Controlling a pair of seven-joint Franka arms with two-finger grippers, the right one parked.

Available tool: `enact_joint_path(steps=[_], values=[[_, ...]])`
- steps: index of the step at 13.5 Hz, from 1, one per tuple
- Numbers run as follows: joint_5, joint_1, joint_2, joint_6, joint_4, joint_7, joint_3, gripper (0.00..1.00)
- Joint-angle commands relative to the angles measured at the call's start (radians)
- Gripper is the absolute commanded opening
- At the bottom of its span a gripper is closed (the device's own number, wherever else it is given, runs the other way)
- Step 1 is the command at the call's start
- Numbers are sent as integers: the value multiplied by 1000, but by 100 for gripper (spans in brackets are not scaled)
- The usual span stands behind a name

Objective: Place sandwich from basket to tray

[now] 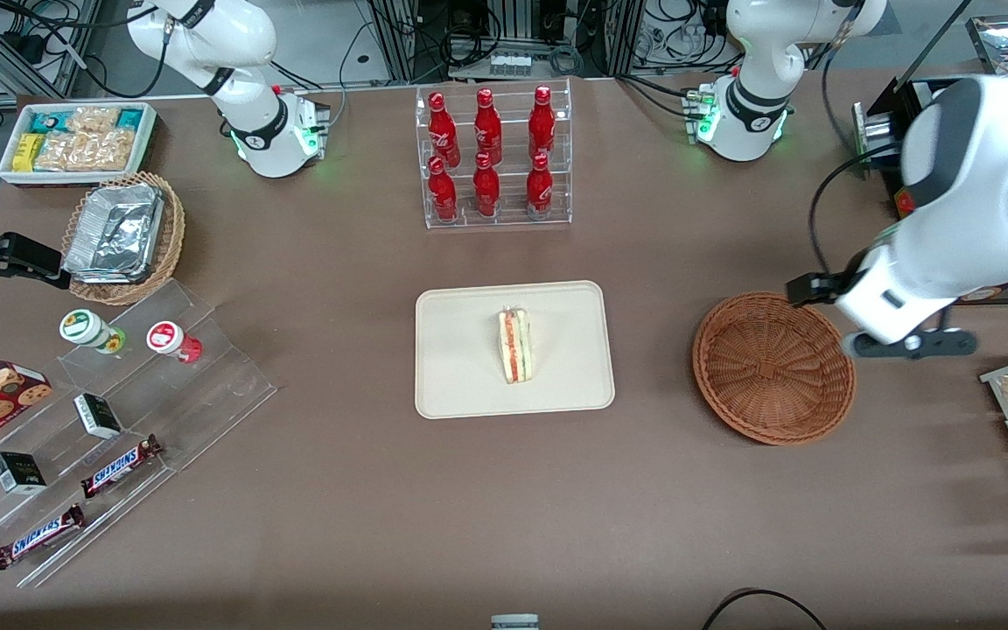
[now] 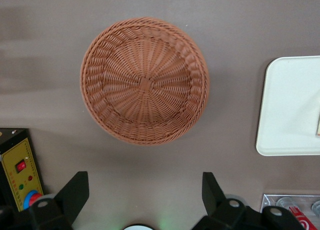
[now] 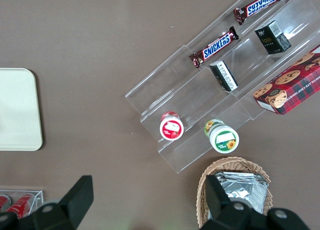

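Sandwich (image 1: 514,346) lies lengthwise toward the camera on tray (image 1: 460,385); hand (image 2: 145,195) open above basket (image 2: 145,80).

One sandwich (image 1: 515,345) lies on one cream tray (image 1: 460,385), the landmark at mid-surface. Six red bottles (image 1: 486,153) stand in one clear rack farther from the front camera than the tray. One empty reddish-brown basket (image 1: 772,367) sits toward the working arm's end, and above it hangs one open hand (image 2: 145,200). Two Snickers bars (image 1: 119,465) lie toward the parked arm's end.
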Motion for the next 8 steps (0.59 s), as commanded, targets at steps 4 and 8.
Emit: enact_joint_path(steps=[4,8], values=[[-18,43,-119,-77,-71,60,-9,100],[-18,23,-163,-150,-65,60,25,100]])
